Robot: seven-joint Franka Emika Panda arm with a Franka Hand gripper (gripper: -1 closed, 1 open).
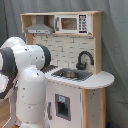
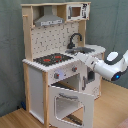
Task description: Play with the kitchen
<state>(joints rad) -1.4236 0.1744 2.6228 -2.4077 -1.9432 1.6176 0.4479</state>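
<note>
White and light-wood toy play kitchen (image 2: pixel 55 70) stands on the wooden floor (image 2: pixel 15 117), oven door (image 2: pixel 70 102) hanging open. The white arm (image 2: pixel 107 65) reaches its counter edge; the tool's state cannot be told.

A grey-green curtain (image 2: pixel 115 22) hangs in soft folds across the whole back of the room in both exterior views. The floor (image 2: pixel 17 119) is light wood, evenly lit.

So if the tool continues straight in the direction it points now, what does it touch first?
Probably the kitchen backsplash, near the sink: in the second exterior view the tool points over the counter toward that panel. Depth is unclear.
</note>
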